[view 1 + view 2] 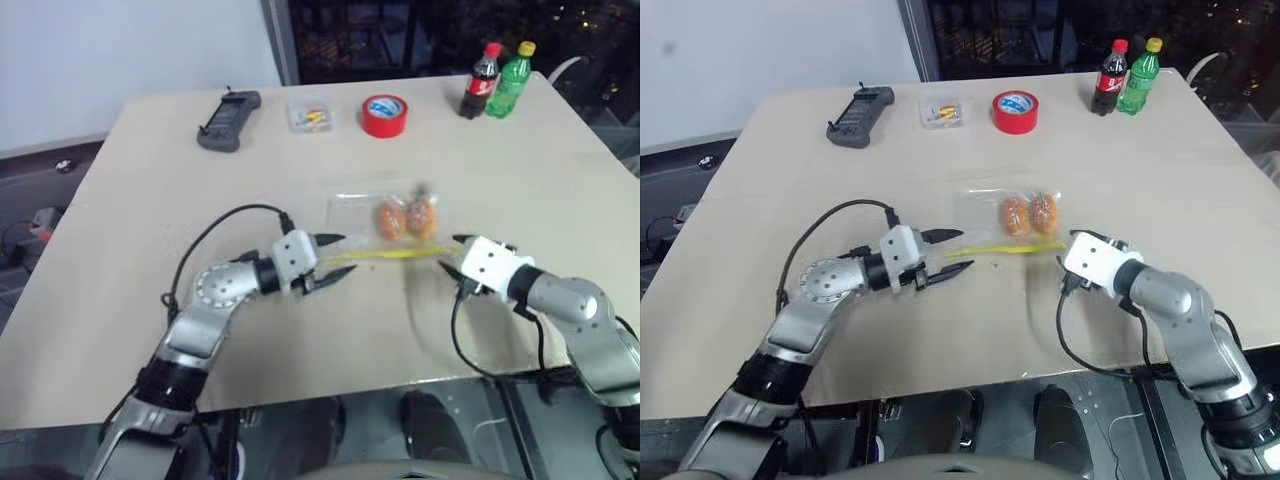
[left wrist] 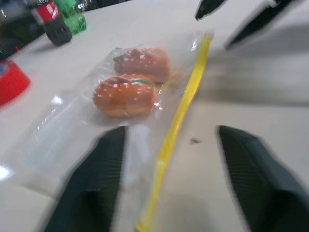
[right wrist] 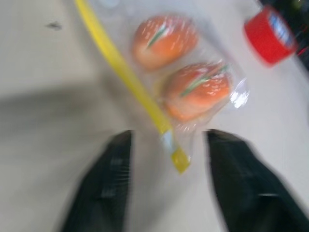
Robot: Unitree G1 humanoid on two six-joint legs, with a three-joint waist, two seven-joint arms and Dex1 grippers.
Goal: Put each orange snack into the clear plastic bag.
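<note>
The clear plastic bag (image 1: 982,210) lies flat on the table, its yellow seal strip (image 1: 1005,248) on the side nearest me. Both orange snacks (image 1: 1014,215) (image 1: 1044,212) sit side by side inside it, seen through the plastic. My left gripper (image 1: 340,256) is open at the left end of the strip. In the left wrist view the strip runs between the fingers (image 2: 96,179), which stand apart from it. My right gripper (image 1: 452,254) is open at the right end of the strip, whose tip lies between the spread fingers (image 3: 108,174).
At the far side of the table stand a black handheld device (image 1: 230,120), a small clear box (image 1: 310,115), a red tape roll (image 1: 385,115), a cola bottle (image 1: 482,82) and a green bottle (image 1: 510,80). The table's front edge (image 1: 330,400) runs just below my arms.
</note>
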